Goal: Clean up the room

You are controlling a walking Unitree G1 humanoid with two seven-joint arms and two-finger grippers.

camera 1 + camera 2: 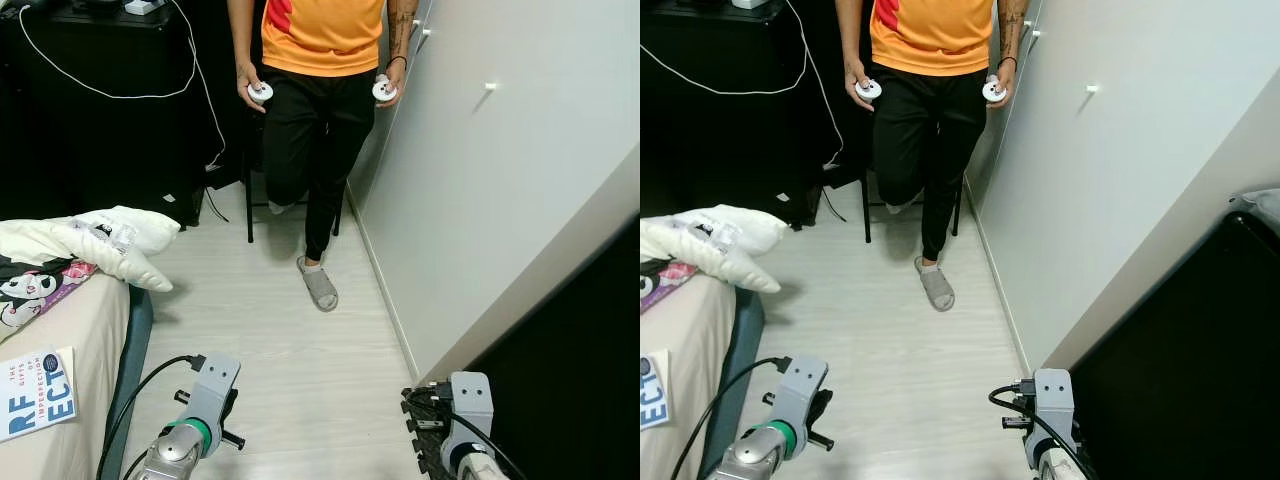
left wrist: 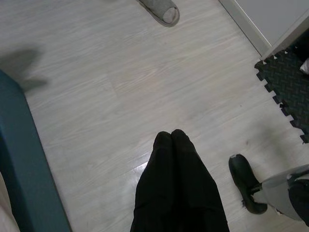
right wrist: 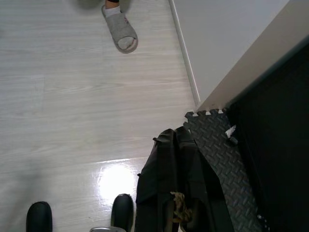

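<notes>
A white bundle of cloth (image 1: 110, 240) lies on the corner of the bed (image 1: 70, 440) at my left, over a black and pink patterned piece (image 1: 40, 290). A book with a white and blue cover (image 1: 35, 395) rests nearer on the mattress. Both arms hang low at my sides. My left gripper (image 2: 172, 137) is shut with nothing in it, above bare pale floorboards. My right gripper (image 3: 175, 135) is shut and empty too, over the edge of a black foam mat (image 3: 217, 159).
A person (image 1: 315, 120) stands in the aisle ahead, a white controller in each hand and a grey slipper (image 1: 320, 285) on one foot. A white wall (image 1: 500, 150) runs along the right, with a black panel (image 1: 570, 370) close by. A black desk (image 1: 100, 100) with cables stands at the back left.
</notes>
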